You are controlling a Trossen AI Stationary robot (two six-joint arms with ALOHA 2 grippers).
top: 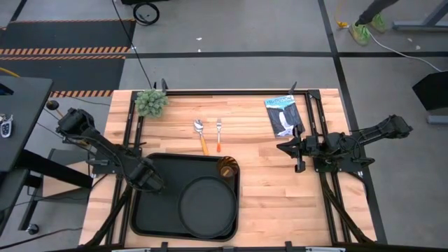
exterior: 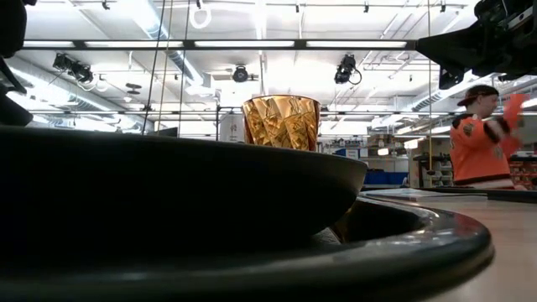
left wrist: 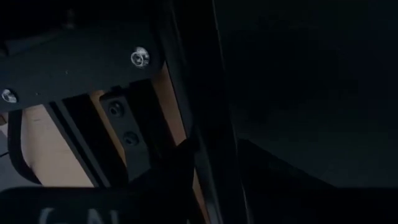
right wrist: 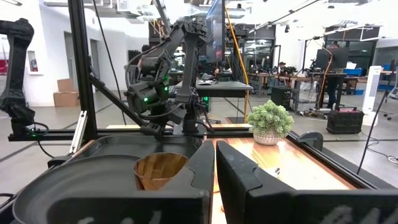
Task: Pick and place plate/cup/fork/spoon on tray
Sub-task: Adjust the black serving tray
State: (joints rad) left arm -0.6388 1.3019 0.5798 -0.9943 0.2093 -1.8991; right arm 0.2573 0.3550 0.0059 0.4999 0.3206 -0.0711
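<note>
The black tray [top: 143,217] lies at the table's near left. The round black plate [top: 208,206] rests flat in the tray's near right part, and the amber cup [top: 227,168] stands upright in the tray's far right corner. The spoon [top: 201,136] and the fork [top: 218,136] lie side by side on the wood beyond the tray, handles toward the tray. My left gripper [top: 150,178] is low over the tray's left rim. My right gripper [top: 288,148] is shut and empty, off to the right of the tray, pointing toward the cup [right wrist: 160,169].
A small potted plant [top: 151,102] stands at the far left edge and a dark printed packet [top: 283,115] lies at the far right. Black frame rails [top: 315,119] run along both sides of the table. A person in orange [exterior: 478,138] is in the room beyond.
</note>
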